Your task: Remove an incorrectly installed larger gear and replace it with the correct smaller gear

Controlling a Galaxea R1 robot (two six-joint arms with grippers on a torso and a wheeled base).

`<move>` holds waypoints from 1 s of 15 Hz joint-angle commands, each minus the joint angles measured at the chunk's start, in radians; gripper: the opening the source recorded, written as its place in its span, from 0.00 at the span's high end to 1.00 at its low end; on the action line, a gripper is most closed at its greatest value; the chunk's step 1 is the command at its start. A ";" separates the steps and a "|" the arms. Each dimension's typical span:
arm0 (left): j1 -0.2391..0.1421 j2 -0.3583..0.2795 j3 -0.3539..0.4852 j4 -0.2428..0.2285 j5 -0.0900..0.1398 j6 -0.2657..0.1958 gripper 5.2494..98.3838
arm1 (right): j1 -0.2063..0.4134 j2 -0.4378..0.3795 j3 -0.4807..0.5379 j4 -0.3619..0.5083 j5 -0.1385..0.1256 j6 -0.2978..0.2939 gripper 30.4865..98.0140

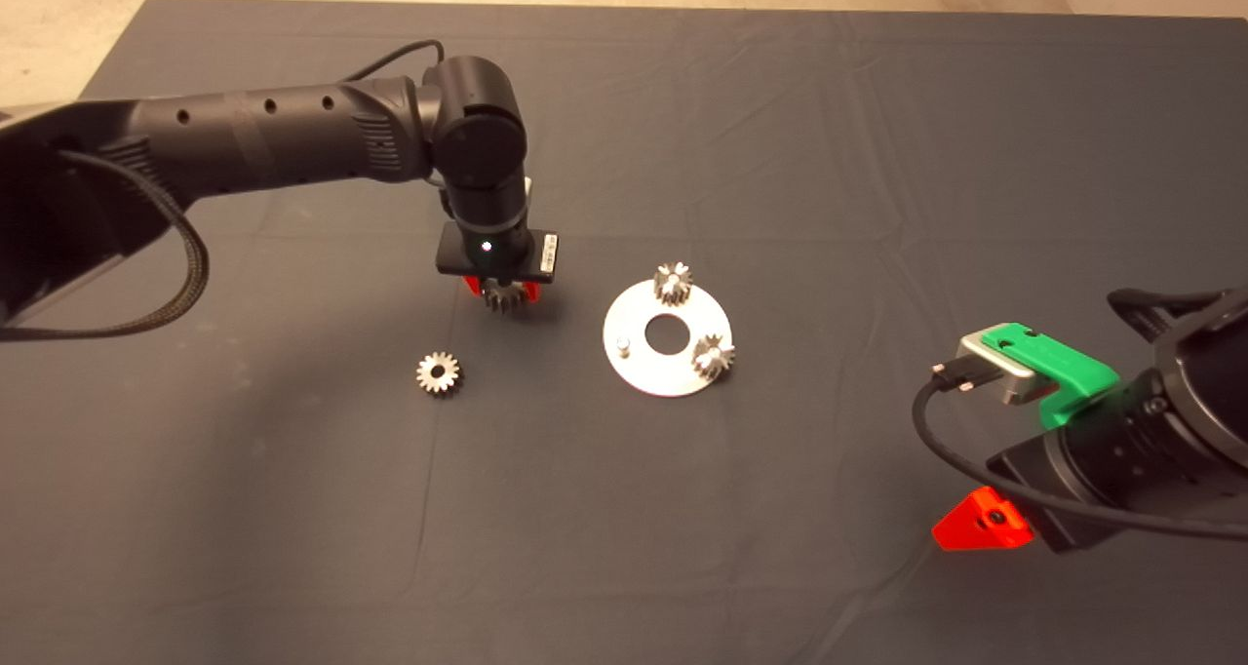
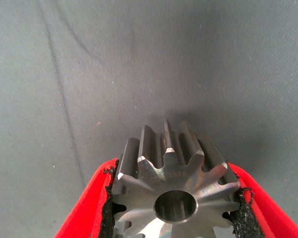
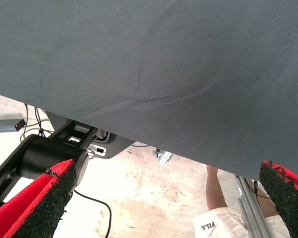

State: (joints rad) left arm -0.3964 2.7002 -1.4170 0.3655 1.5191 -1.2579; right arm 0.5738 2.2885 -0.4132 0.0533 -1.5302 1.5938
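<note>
My left gripper [image 1: 502, 293] hangs low over the mat, left of the round silver plate [image 1: 651, 377], and is shut on the smaller gear [image 2: 171, 191]. In the left wrist view its red fingers [image 2: 92, 206] clamp the gear's toothed sides, and the dark centre hole faces the camera. The larger gear [image 1: 439, 372] lies flat on the mat further left and nearer, looking slightly wider than the others. Two small gears [image 1: 673, 283] [image 1: 713, 356] sit on the plate, and a bare pin [image 1: 624, 345] stands at its left side. My right gripper [image 3: 161, 198] waits open at the lower right.
The plate has a round hole in its middle [image 1: 668, 333]. The right wrist view looks past the mat's edge [image 3: 139, 144] to the floor, where a person's leg [image 3: 216, 191] and a black machine base [image 3: 49, 153] show.
</note>
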 commanded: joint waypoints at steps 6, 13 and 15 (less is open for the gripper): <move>-0.012 -0.006 -0.015 0.010 0.139 0.009 0.55 | 0.015 0.000 0.001 0.034 0.002 -0.003 0.00; -0.006 -0.021 -0.012 0.015 0.139 0.002 0.48 | 0.014 -0.002 0.001 0.034 0.002 -0.003 0.00; -0.009 -0.027 -0.008 0.015 0.139 0.003 0.46 | 0.015 -0.005 0.001 0.034 0.002 -0.003 0.00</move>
State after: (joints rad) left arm -0.3961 2.6887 -1.4313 0.3688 1.5234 -1.2551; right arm 0.5738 2.2881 -0.4132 0.0534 -1.5302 1.5938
